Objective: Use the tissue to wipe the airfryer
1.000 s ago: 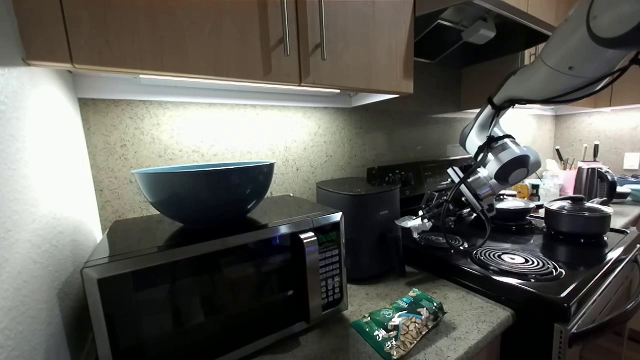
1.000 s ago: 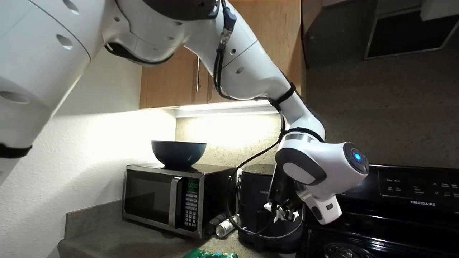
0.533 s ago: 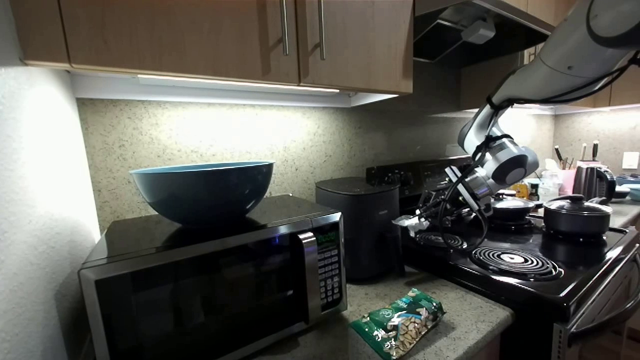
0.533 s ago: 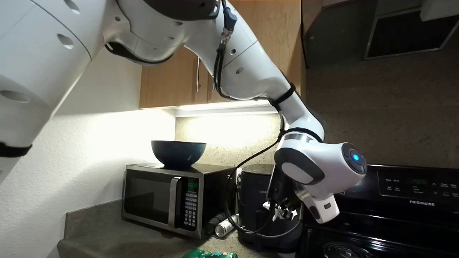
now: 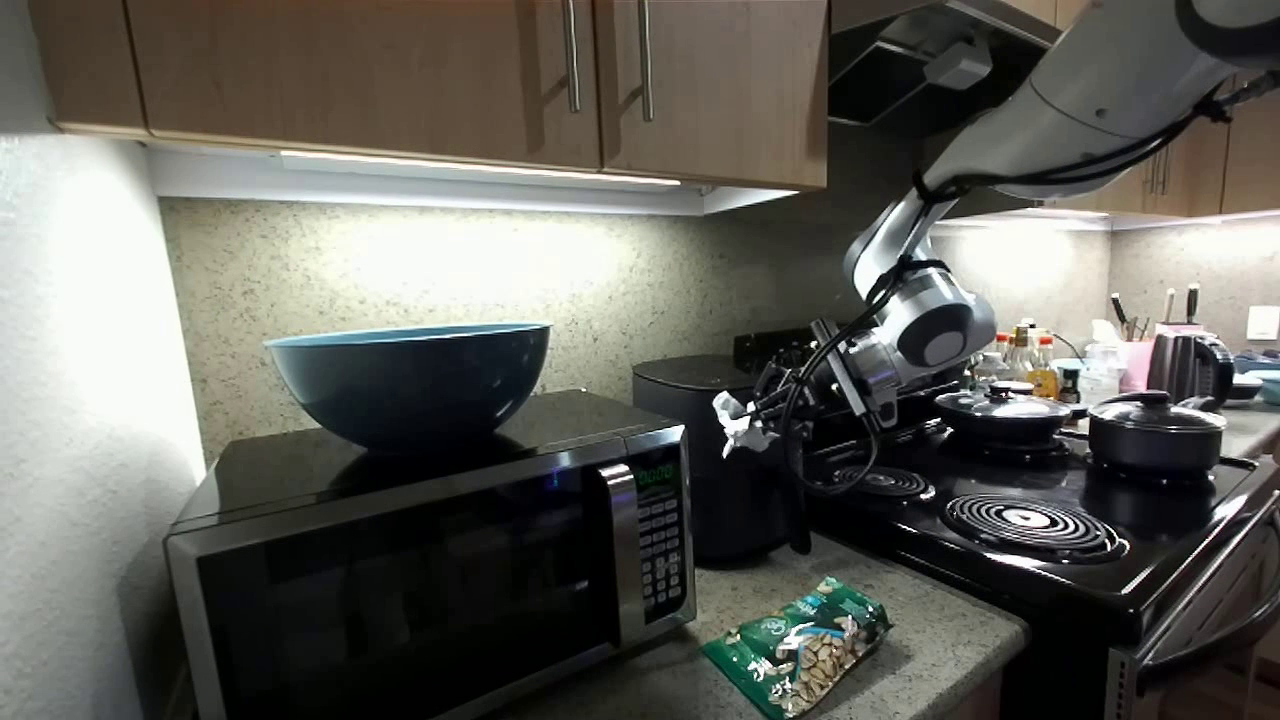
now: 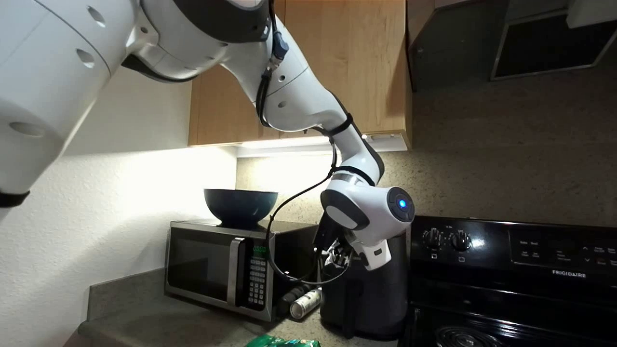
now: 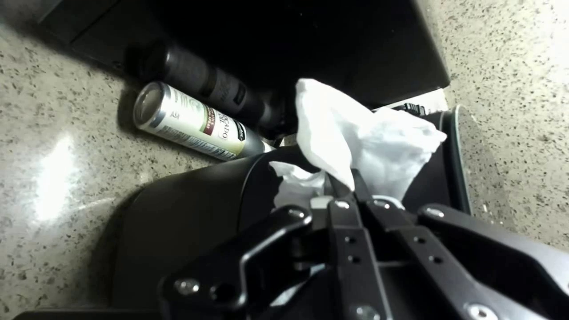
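Tissue (image 7: pixel 362 133) is white, airfryer (image 6: pixel 381 299) black, bowl (image 5: pixel 410 390) blue, counter (image 5: pixel 945 610) speckled.

FRIGIDAIRE reads clean on the stove control panel (image 6: pixel 513 254) in an exterior view; the smaller print there is mostly blurred. Microwave (image 5: pixel 420 580) display (image 5: pixel 656 474) shows green zeros; keypad (image 5: pixel 660 555) markings too small to make out. Wrist view: pale spray can (image 7: pixel 200 122) reads "OCADO" and "OIL", rest too fine. Dark bottle (image 7: pixel 206 84) beside it carries lettering, too dim to read. Green nut packet (image 5: pixel 800 645): white script, not legible.
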